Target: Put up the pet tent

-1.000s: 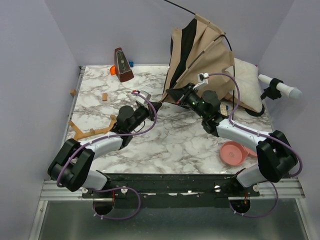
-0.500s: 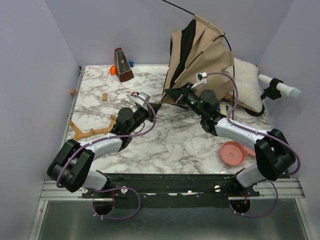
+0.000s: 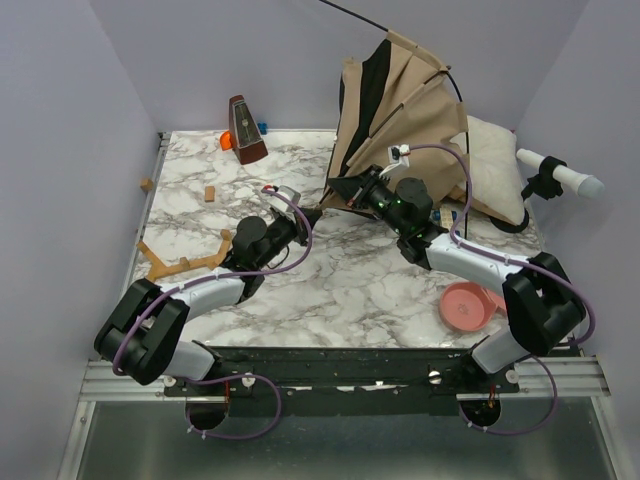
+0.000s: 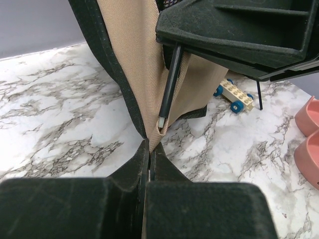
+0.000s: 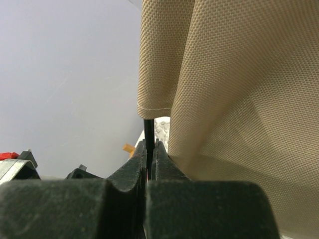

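The pet tent (image 3: 400, 100) hides part of the pillow (image 3: 497, 165); its pole (image 3: 350, 12) exits at twelve o'clock. The left wrist view crops the pink bowls (image 4: 306, 154) at three o'clock.

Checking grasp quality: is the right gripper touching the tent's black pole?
Touching. The right wrist view shows the right gripper pinching the black pole between its fingertips.

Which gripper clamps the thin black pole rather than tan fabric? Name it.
The right gripper, shut on the thin black pole; the left gripper pinches a corner of the tan fabric pet tent instead.
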You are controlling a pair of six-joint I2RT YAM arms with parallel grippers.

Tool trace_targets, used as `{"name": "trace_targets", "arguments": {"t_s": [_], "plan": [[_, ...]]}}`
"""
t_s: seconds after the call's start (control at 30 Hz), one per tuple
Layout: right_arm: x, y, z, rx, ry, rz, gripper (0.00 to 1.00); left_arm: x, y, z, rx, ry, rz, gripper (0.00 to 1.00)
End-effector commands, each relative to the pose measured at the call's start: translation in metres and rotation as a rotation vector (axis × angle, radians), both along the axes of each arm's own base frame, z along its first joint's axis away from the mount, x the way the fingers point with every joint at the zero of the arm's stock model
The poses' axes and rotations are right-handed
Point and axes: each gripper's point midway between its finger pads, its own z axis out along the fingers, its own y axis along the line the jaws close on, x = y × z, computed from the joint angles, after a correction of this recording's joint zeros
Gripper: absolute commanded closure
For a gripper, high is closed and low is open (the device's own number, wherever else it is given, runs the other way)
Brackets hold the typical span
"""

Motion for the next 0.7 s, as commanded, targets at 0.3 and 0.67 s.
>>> {"name": "trace_targets", "arguments": {"t_s": [0.3,0.67], "plan": [[0.032,-0.029,-0.006,-0.025,-0.035,-0.167,1.0,-0.008,0.001,-0.016,0.03,0.066,-0.009,1.0],[0.021,-0.031,-0.017,-0.046,-0.028,-0.141,1.0,-0.003,-0.003,-0.015,0.049,0.111,-0.012,1.0]]}}
